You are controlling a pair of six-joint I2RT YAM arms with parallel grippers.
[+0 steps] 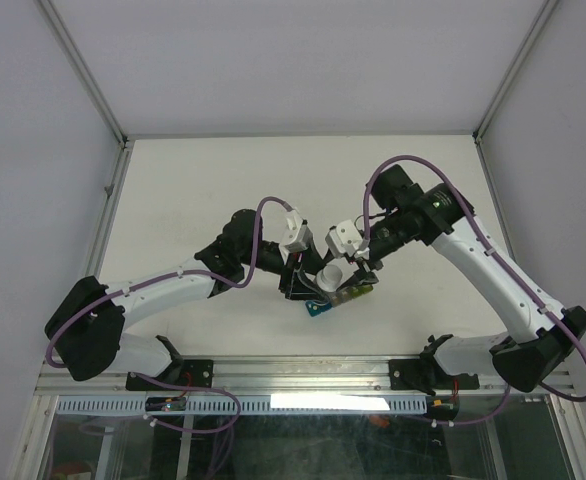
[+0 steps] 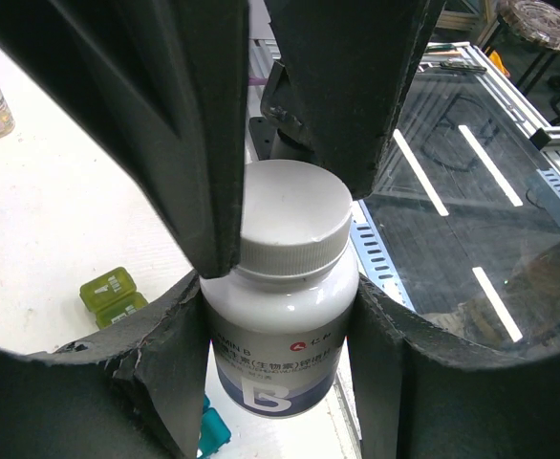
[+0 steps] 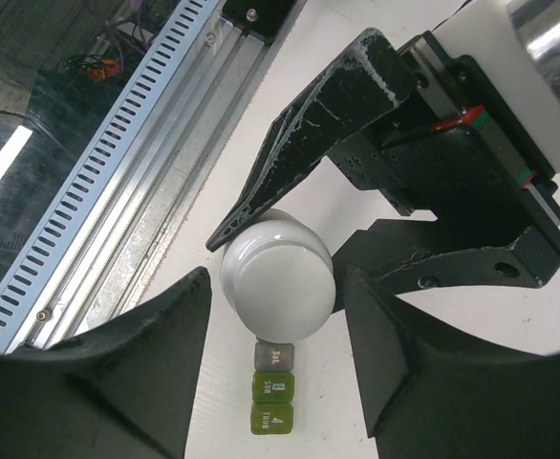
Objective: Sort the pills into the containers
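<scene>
Item: white pill bottle; stage judged as cap removal ahead of any sorting; no loose pills in sight

Key relation: the cap sits squarely between the fingers of the right gripper, which looks straight down the bottle's long axis. That axis stands roughly upright, cap uppermost, so the next move would seem to call for a twist about the approach line

Left gripper: clamped on the bottle's body below the cap, one finger at 9 o'clock and one at 3 o'clock of the label in its own wrist view; it holds the bottle above the table

Right gripper: fingers astride the cap at 9 and 3 o'clock in its own wrist view, a thin sliver of gap on each side; apart, not yet biting

Containers: strip lying flat on the table directly under the bottle, at 6 o'clock of the cap in the right wrist view. The grey cell is nearest the cap, with two yellow-green cells beyond. In the top view the strip's long axis runs from 8 o'clock (teal end) to 2 o'clock. The lids look shut

Arm pose: both arms reach inward from the near edge and meet at mid-table. The left forearm lies in from 8 o'clock; the right elbow is raised, with the wrist angled down from 1 o'clock. Neither is clearly nearer the strip
</scene>
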